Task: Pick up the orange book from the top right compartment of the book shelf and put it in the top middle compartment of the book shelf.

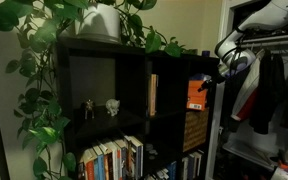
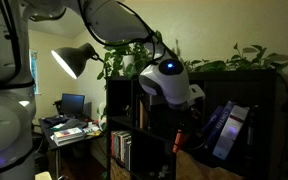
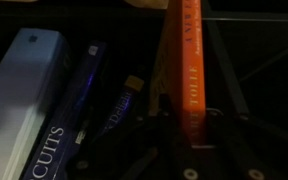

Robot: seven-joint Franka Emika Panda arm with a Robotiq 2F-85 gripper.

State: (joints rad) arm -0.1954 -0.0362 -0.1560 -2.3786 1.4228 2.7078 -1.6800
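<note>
Orange book stands upright in the top right compartment of the book shelf, right of centre in the wrist view. Gripper is at the bottom of that frame, with dark fingers on either side of the book's lower spine, so the book sits between the jaws. They clamp it. Blue-and-white books lean at frame left, beside the orange one. In an exterior view the arm enters from the right edge. The top middle compartment, next one left, holds a thin tan book.
</note>
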